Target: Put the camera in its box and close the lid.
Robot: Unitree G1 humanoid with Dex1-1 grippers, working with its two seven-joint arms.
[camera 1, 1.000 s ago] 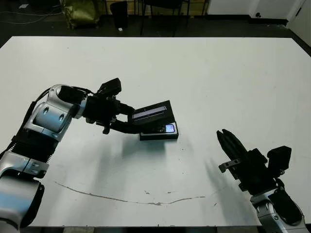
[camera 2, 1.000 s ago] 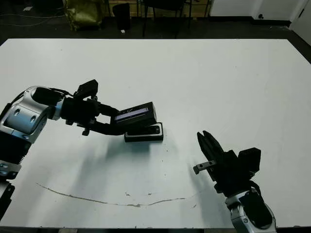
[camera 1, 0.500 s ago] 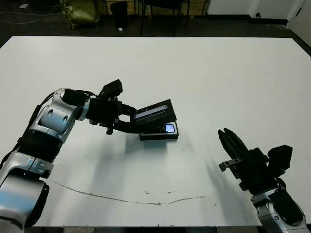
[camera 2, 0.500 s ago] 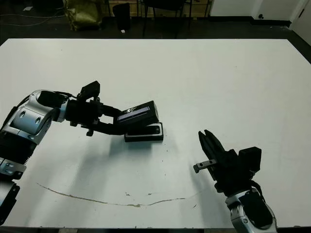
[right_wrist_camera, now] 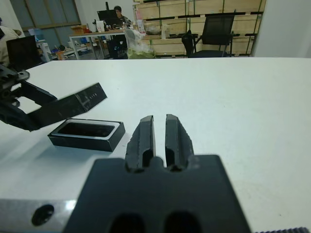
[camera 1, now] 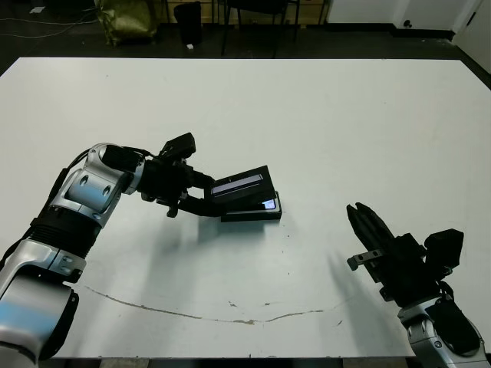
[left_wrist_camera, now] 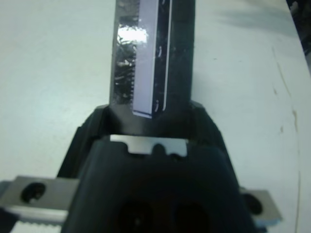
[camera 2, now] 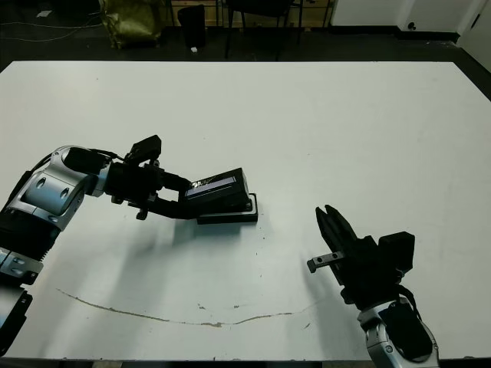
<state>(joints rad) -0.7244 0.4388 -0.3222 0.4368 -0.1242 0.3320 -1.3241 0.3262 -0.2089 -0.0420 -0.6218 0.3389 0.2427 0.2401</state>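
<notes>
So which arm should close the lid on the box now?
Probably the left. Its gripper already holds the lid, tilted just above the box. The right gripper is empty and off to the side.

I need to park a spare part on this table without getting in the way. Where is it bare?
Bare: the whole far half of the table and its right side beyond the box. Crowded: the left gripper tilts the lid over the box, and the right gripper sits at the near right corner.
</notes>
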